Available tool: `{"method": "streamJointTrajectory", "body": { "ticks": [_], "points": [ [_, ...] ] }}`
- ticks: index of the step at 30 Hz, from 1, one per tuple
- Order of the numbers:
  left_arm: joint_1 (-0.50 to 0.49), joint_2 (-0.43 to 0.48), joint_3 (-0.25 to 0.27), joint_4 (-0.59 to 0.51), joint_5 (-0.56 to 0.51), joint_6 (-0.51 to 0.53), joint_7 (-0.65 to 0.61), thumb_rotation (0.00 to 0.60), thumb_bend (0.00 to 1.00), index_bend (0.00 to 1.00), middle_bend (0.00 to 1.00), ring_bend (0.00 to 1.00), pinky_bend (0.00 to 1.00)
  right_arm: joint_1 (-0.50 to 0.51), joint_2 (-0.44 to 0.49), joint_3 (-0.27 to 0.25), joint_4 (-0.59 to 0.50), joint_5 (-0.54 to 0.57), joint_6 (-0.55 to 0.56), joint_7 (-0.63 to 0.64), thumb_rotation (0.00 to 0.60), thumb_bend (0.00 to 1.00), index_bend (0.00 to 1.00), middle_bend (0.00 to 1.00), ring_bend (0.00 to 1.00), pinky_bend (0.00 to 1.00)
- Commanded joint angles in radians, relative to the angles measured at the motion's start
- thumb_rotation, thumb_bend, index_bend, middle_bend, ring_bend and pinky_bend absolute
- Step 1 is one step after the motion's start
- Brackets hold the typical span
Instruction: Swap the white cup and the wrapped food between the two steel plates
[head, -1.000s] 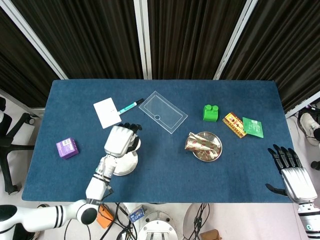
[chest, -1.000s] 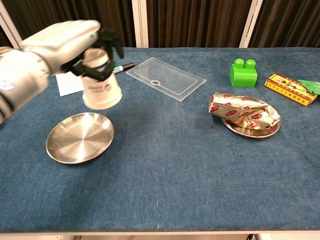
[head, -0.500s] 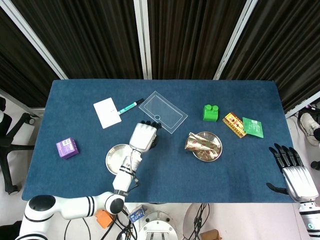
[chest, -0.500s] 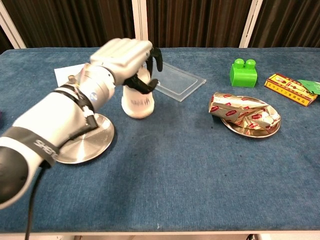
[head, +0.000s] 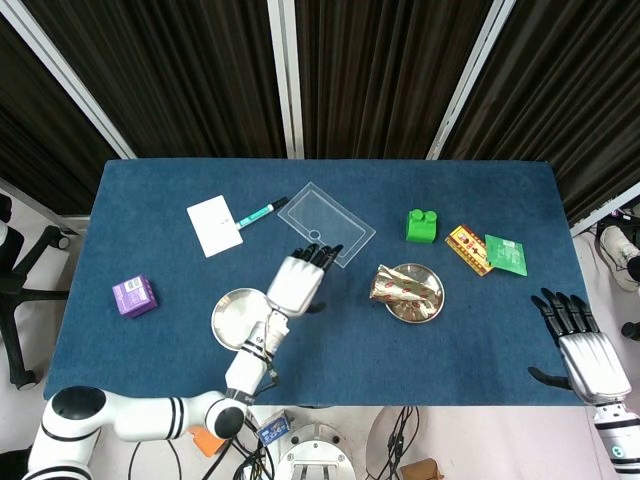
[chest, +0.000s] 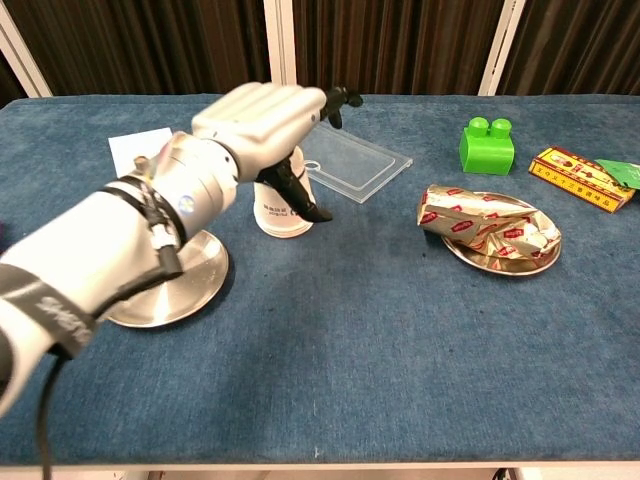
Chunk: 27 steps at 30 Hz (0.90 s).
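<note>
Between both plates, white cup

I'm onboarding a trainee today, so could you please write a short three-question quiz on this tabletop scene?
1. True or false: the white cup stands on the blue table, not on a plate.
2. What lies on the right steel plate? A) green block B) wrapped food C) purple box
3. Fill in: the left steel plate holds ____.

Key:
1. True. The cup stands upside down on the cloth between the two plates, under the left hand, whose fingers are spread above it.
2. B. The wrapped food is on that plate; the green block sits behind it on the table.
3. Nothing.
</note>
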Motion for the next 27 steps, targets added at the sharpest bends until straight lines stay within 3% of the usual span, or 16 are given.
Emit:
{"method": "streamJointTrajectory", "body": {
  "ticks": [1,5,8,12,15,19,23,25,27],
  "points": [
    [0.060,0.155,0.042,-0.229,0.074,0.079,0.017,0.600,0.00,0.08,0.19,0.17,0.32,0.008,-0.012,0.000,0.000,0.006,-0.021,-0.021,0.600,0.18,0.00,0.00,0.00,0.00],
    [0.125,0.292,0.087,-0.373,0.152,0.155,0.025,0.600,0.00,0.08,0.18,0.16,0.29,0.026,-0.034,-0.001,-0.011,-0.007,-0.046,-0.057,0.600,0.18,0.00,0.00,0.00,0.00],
    [0.196,0.412,0.163,-0.439,0.234,0.217,0.003,0.600,0.00,0.08,0.18,0.15,0.28,0.057,-0.064,0.007,-0.016,-0.023,-0.075,-0.083,0.600,0.18,0.00,0.00,0.00,0.00],
    [0.319,0.552,0.282,-0.427,0.348,0.323,-0.131,0.600,0.00,0.08,0.18,0.14,0.27,0.162,-0.117,0.053,-0.023,0.000,-0.211,-0.122,0.600,0.18,0.00,0.00,0.00,0.00],
    [0.395,0.604,0.330,-0.346,0.393,0.395,-0.280,0.600,0.00,0.08,0.18,0.14,0.20,0.259,-0.171,0.114,-0.027,0.093,-0.357,-0.177,0.600,0.18,0.00,0.00,0.00,0.00],
    [0.459,0.616,0.346,-0.234,0.402,0.446,-0.418,0.600,0.01,0.08,0.18,0.14,0.17,0.359,-0.265,0.177,0.005,0.223,-0.488,-0.294,0.600,0.18,0.00,0.00,0.00,0.02],
    [0.483,0.626,0.339,-0.191,0.386,0.436,-0.472,0.600,0.02,0.08,0.17,0.14,0.17,0.414,-0.348,0.208,0.041,0.312,-0.528,-0.380,0.600,0.23,0.02,0.03,0.00,0.11],
    [0.490,0.626,0.333,-0.174,0.390,0.436,-0.464,0.600,0.02,0.08,0.17,0.14,0.17,0.433,-0.373,0.213,0.052,0.347,-0.539,-0.411,0.600,0.24,0.09,0.09,0.04,0.18],
    [0.494,0.624,0.327,-0.163,0.394,0.431,-0.455,0.600,0.02,0.08,0.17,0.14,0.17,0.450,-0.391,0.218,0.062,0.382,-0.554,-0.428,0.600,0.26,0.21,0.17,0.14,0.31]
  ]
}}
